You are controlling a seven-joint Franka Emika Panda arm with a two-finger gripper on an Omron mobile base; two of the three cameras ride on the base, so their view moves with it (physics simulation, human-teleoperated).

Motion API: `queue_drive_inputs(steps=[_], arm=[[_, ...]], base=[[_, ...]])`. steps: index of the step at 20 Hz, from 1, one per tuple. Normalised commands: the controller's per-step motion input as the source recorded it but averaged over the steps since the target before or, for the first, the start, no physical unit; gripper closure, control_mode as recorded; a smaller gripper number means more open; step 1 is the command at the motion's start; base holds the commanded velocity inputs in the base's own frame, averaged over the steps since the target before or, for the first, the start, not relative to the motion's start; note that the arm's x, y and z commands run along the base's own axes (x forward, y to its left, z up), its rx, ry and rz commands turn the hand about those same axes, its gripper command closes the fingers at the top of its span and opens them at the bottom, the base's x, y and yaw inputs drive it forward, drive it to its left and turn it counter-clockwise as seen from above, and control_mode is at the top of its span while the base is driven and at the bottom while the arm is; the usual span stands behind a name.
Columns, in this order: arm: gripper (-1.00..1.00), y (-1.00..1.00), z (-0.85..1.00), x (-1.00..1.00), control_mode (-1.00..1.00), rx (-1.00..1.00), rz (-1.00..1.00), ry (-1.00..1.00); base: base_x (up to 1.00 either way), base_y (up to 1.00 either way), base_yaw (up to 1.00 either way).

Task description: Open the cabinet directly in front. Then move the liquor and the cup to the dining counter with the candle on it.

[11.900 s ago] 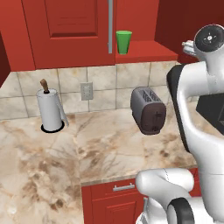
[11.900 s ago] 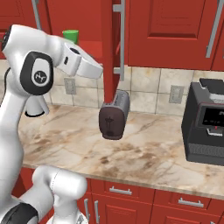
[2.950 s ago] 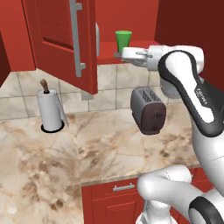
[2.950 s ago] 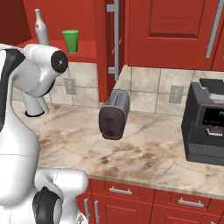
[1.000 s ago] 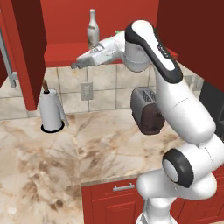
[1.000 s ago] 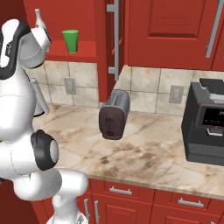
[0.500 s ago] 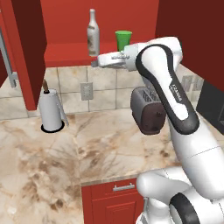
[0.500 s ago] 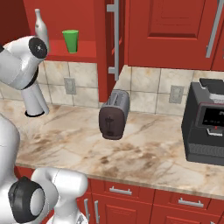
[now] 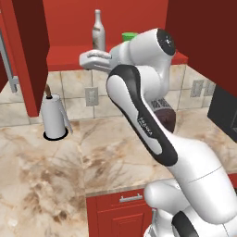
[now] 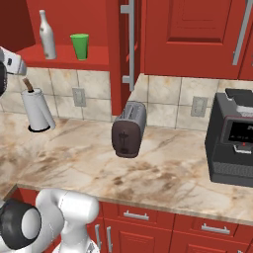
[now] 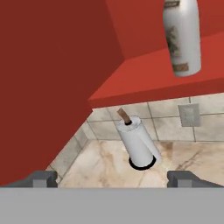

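Reaching for the liquor (image 9: 97,31) at upper centre, cabinet (image 10: 129,44) doors open; gripper (image 9: 84,59) fingers wide apart, holding nothing; probably just below shelf level; must rise, then close on bottle.

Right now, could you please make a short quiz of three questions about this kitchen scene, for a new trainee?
1. True or false: the cabinet doors are open.
2. Which stands nearer the paper-towel roll side of the shelf: A) the liquor, B) the cup?
3. Fill in: the gripper is ____ and holds nothing.

Key
1. True; both doors are swung out and the shelf shows.
2. A; in the right base view the bottle is left of the cup, above the roll.
3. Open; in the hand view the fingertips stand wide apart, below the shelf with the liquor.
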Motion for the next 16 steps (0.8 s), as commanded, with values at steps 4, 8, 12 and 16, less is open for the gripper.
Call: queue_drive_inputs(steps=[4,8,12,16], arm=[[-1.0,-0.13,0.02,0.0,-1.0,0.0,0.05,0.0],[-1.0,-0.8,0.1,-0.1,-1.0,-0.1,0.11,-0.07],[-1.0,-1.0,0.0,-0.05,-1.0,-0.11,0.11,-0.19],[-1.0,-0.17,-0.02,0.04,-1.0,0.01,0.04,0.0]], base=[[0.0,0.0,0.0],[0.0,0.0,0.0],[0.0,0.0,0.0],[0.0,0.0,0.0]])
